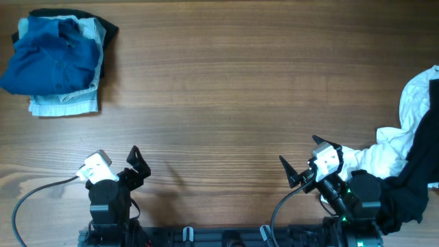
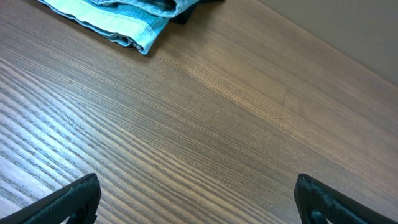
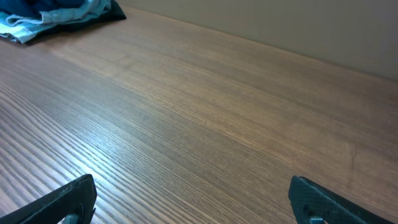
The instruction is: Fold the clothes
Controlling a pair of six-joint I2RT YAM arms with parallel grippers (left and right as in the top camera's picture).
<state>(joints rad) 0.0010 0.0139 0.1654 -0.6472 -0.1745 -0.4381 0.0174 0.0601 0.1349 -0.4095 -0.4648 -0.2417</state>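
The left end effector (image 2: 196,186) and right end effector (image 3: 193,186) gaped wide, empty. White and black garments (image 1: 420,103) lay crumpled beside the right end effector; a dark blue shirt (image 1: 51,58) on pale denim (image 1: 65,104) lay far from it. Next, probably grasping the white piece.

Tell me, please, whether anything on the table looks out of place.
Yes: a white garment and a black garment lie crumpled at the right edge, bunched against the right arm, while the dark blue shirt sits stacked on pale denim far left.
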